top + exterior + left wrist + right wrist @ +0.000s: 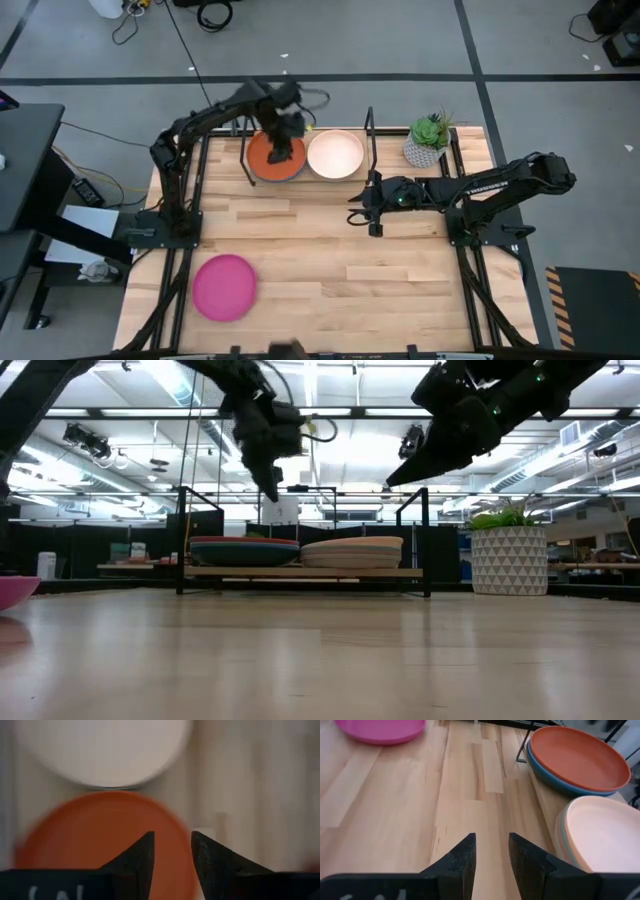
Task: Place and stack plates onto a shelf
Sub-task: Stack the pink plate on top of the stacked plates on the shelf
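Observation:
The shelf (pixel 300 572) stands at the table's far side and carries two stacks of plates. The left stack has an orange plate (pixel 272 160) on top, with a blue plate (pixel 552 776) under it. A pale peach plate (pixel 335 155) tops the right stack. A magenta plate (pixel 223 287) lies flat on the table near the near left corner. My left gripper (pixel 172 834) hangs open above the orange plate (pixel 95 837), holding nothing. My right gripper (pixel 492 836) is open and empty, raised over the table just in front of the shelf's right end (pixel 366 205).
A potted plant (pixel 430 140) in a white patterned pot stands right of the shelf at the far edge. Thin black wire uprights (pixel 370 128) frame the shelf. Bare wooden tabletop (pixel 350 270) lies between the shelf and the near edge.

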